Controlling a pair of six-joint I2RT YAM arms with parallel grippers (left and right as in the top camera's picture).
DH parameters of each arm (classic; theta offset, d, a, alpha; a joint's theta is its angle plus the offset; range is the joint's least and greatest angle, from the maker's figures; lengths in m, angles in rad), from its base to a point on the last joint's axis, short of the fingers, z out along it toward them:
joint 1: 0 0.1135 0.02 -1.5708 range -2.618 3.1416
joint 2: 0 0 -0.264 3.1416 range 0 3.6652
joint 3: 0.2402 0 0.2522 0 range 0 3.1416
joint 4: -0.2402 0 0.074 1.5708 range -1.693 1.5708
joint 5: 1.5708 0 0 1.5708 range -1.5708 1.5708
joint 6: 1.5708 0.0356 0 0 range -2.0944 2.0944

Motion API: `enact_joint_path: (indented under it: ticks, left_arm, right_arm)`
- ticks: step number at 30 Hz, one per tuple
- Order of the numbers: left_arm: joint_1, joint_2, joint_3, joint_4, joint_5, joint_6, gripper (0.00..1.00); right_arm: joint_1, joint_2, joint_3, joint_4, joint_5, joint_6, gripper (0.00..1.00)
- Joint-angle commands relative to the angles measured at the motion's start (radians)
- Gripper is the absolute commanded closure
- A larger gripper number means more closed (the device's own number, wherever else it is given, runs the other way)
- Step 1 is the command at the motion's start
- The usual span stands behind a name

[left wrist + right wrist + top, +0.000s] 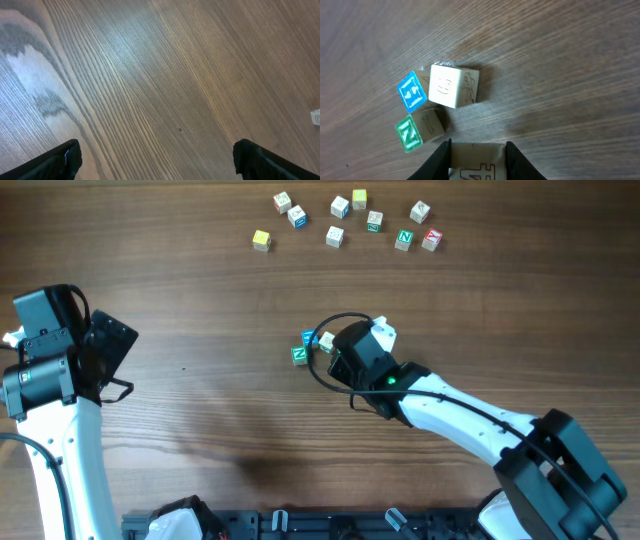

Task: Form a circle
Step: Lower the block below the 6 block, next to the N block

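A dark brown wooden table [200, 300] with long grain lines is seen, and nothing of the room past it is shown. Near the far edge, loose cubes [335, 236] are scattered, well apart from the middle. The circle [312, 346] is found close to the middle of the table, just beside the tip of the right arm. It is made of only three little cubes so far, packed close together in a small bunch. A blue cube [412, 91] with a white mark is set against a cream cube [447, 86], and a green cube [409, 132] with a white N is placed right under the blue one. The right fingers [437, 161] are closed partway and are pinched on a held cube [476, 162], which is cream with a dark mark on it. This cube is kept near the bunch, with a small gap left to the cream cube. The left fingers [60, 162] are spread as wide as can be over bare wood at the left side, and nothing is held or touched by them.
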Motion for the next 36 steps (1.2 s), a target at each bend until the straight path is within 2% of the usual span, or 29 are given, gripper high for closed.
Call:
enact_joint_path:
  ticks: [1, 5, 7, 12, 28, 31, 33, 36]
  left_arm:
    - [0.005, 0.004, 0.007, -0.001, -0.013, -0.013, 0.0]
    - [0.005, 0.004, 0.007, -0.001, -0.013, -0.013, 0.0]
    - [0.005, 0.004, 0.007, -0.001, -0.013, -0.013, 0.0]
    - [0.005, 0.004, 0.007, -0.001, -0.013, -0.013, 0.0]
    - [0.005, 0.004, 0.007, -0.001, -0.013, -0.013, 0.0]
    - [0.005, 0.004, 0.007, -0.001, -0.013, -0.013, 0.0]
    - [0.005, 0.004, 0.007, -0.001, -0.013, -0.013, 0.0]
    - [0.005, 0.004, 0.007, -0.001, -0.013, -0.013, 0.0]
  right_arm:
    - [0.005, 0.034, -0.003, 0.034, -0.006, -0.057, 0.69]
    - [0.005, 0.042, -0.003, 0.047, -0.013, -0.066, 0.69]
    - [0.005, 0.047, -0.003, 0.049, -0.013, -0.066, 0.64]
    - [0.005, 0.051, -0.003, 0.054, -0.013, -0.065, 0.58]
    - [0.006, 0.051, -0.003, 0.074, -0.057, -0.062, 0.58]
    - [0.006, 0.049, -0.002, 0.113, -0.124, -0.063, 0.77]
    - [0.006, 0.046, -0.002, 0.132, -0.138, -0.063, 0.95]
    - [0.006, 0.046, -0.002, 0.184, -0.156, -0.064, 0.95]
